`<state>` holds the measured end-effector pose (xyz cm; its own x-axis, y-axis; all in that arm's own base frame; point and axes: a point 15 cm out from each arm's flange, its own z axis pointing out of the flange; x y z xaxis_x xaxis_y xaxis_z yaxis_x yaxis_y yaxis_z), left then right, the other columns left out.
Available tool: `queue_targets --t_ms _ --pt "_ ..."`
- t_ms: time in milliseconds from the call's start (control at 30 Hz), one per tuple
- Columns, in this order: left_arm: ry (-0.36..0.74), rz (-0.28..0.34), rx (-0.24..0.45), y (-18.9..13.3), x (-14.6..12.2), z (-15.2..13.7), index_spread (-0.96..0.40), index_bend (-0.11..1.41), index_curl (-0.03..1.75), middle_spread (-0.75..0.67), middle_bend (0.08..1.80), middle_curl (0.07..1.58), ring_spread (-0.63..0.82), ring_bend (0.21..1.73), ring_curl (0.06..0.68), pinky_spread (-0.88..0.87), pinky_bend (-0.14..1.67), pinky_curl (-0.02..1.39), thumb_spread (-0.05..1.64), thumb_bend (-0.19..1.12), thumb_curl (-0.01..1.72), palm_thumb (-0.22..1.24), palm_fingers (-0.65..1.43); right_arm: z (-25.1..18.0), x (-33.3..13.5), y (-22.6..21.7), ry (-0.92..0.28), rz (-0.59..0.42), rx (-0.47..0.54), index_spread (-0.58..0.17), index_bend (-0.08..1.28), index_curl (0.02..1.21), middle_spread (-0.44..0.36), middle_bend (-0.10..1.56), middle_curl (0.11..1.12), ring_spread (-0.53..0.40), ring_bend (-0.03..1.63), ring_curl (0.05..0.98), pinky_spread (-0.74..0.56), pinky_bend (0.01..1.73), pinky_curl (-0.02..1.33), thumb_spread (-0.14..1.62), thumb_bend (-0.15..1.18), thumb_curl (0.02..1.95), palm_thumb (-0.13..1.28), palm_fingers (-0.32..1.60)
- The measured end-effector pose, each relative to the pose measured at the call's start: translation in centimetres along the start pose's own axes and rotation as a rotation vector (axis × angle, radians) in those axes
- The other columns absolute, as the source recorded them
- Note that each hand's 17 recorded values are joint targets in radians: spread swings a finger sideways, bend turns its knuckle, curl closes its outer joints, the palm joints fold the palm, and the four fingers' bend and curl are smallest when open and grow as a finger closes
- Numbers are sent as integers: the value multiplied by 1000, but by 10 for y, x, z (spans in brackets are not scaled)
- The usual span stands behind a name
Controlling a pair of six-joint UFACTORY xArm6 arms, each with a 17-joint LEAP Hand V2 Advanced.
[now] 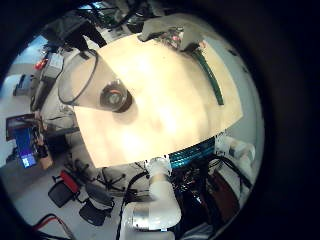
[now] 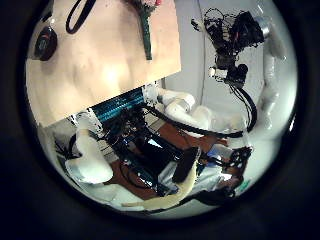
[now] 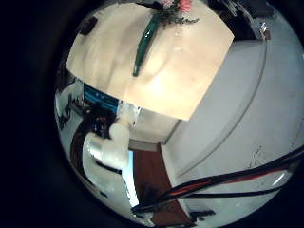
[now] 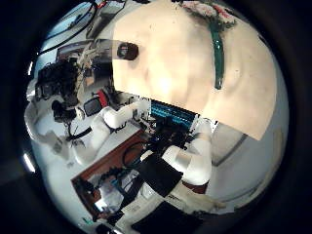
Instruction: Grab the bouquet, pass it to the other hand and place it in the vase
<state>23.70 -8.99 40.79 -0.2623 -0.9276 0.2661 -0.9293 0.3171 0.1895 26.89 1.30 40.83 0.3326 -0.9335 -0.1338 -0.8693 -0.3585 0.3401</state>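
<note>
The bouquet (image 1: pixel 208 72) lies flat on the table (image 1: pixel 150 110), with neither hand holding it. Take the table edge the arms (image 4: pixel 190 161) rise from as six o'clock. The bouquet is then out at about two o'clock on the tabletop, well in from the side edge. Its stems run back towards six and its flower heads point towards twelve, almost at the far edge.

The vase (image 1: pixel 88 82) stands upright on the same table at about ten o'clock. It is a tall clear glass one that flares out towards the mouth. From the vase the bouquet is at roughly three o'clock, well apart from it, with bare tabletop between them. Nothing shows inside the vase.

Both hands are up high, well clear of the table, so much of the tabletop fits into each palm's view. The right hand (image 2: pixel 235 45) shows from the left palm as a dark cluster at the end of its arm, off to the side of the table. The left hand (image 4: pixel 58 83) shows the same way from the right palm. I cannot tell whether either hand is spread wide or drawn in.
</note>
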Motion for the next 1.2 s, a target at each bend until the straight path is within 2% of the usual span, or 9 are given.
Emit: queue_targets --t_ms 300,500,700,867,1033,1200 --pt "8 1 28 7 5 -9 12 173 338 362 189 306 526 529 223 619 436 177 975 -37 249 -22 43 -14 -4 11 -3 1 -7 -333 160 269 44 218 356 179 449 230 376 403 302 1127 -20 273 317 173" --pt "13 13 0 -1 3 -5 12 175 339 361 189 308 526 527 220 619 434 175 986 -34 253 -18 47 -13 -6 19 -7 1 -19 -334 160 273 45 217 354 180 442 228 375 392 298 1131 -23 271 308 175" --pt "16 61 -29 -9 0 -3 10 179 343 361 187 308 526 525 217 619 429 171 988 -34 255 -18 49 -13 -2 22 -29 27 -10 -334 156 273 46 219 355 173 443 229 375 386 296 1135 -19 272 307 187" --pt "10 121 -55 -14 -4 -8 12 184 350 361 186 306 528 517 214 621 423 168 1021 -10 262 23 51 -16 -10 17 -69 43 8 -303 142 261 44 235 357 163 489 237 373 414 296 1147 -19 272 312 253" --pt "-10 181 -63 -16 -3 -14 12 190 357 361 183 303 539 507 209 623 412 163 1079 -6 275 103 57 -30 -8 17 -95 142 60 -252 141 253 36 268 365 122 577 254 356 448 299 1154 -17 274 323 344" --pt "-20 224 -69 -19 -1 -15 7 196 368 362 179 298 546 495 205 630 400 160 1112 -15 276 135 64 -38 -4 7 -177 221 130 -217 155 254 29 314 378 73 652 268 312 466 294 1153 -12 281 355 405"
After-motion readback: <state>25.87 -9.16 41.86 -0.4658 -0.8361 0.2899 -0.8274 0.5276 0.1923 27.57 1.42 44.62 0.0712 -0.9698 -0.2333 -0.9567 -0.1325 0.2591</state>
